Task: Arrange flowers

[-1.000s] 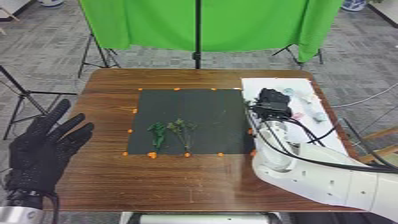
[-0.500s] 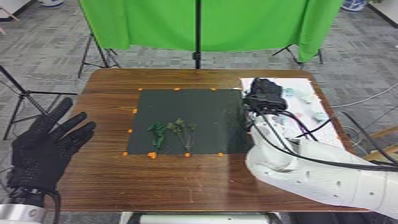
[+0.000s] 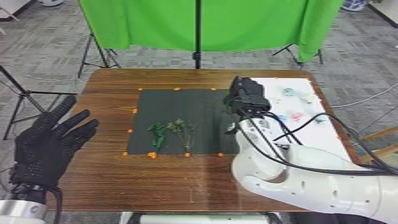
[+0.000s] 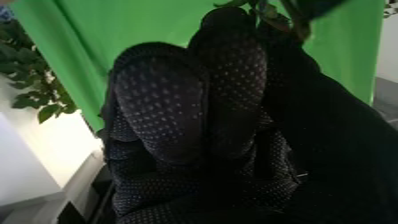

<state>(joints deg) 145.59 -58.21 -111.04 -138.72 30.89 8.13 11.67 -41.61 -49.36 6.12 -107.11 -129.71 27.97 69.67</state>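
In the head view, my right hand [image 3: 247, 96] is over the black mat's right edge, beside the white sheet. The right wrist view has my right hand [image 4: 164, 105] with fingers and thumb pinching a leafy green sprig [image 4: 274, 14]; its lower part is hidden by the glove. A dense green sprig [image 3: 158, 136] and a thinner, branching one [image 3: 184, 134] lie side by side low on the black mat [image 3: 182, 102]. My left hand [image 3: 43, 150] hangs at the table's left side, open, fingers spread, holding nothing.
The white sheet [image 3: 311, 135] at the right bears a pale blue flower [image 3: 289, 92], a pink flower [image 3: 297, 116] and other small pale pieces. Orange markers [image 3: 152, 155] edge the mat. Cables loop over the right arm.
My right hand has moved left, from over the white sheet to the mat's right edge, and slightly farther away from the robot. My left hand stays nearly still; the two lying sprigs have not moved.
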